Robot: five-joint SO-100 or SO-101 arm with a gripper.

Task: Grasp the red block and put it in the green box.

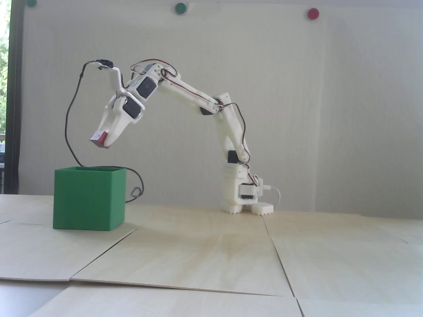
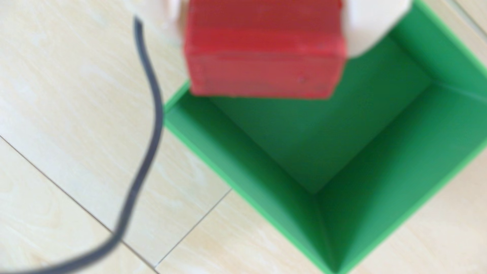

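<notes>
The end effector (image 1: 103,140) grips the red block (image 1: 99,139) in mid-air, poised above the open green box (image 1: 89,201) at the tabletop's (image 1: 211,257) nine o'clock side in the fixed view.

A plain off-white wall (image 1: 297,99) fills the background in the fixed view. Three round dots sit near its top edge: two green dots (image 1: 180,8) and one red dot (image 1: 313,13). At the far left a dark window frame (image 1: 15,99) borders a strip of bright daylight and foliage. The bench (image 1: 211,257) is covered in pale wood-grain panels with visible seams.
</notes>
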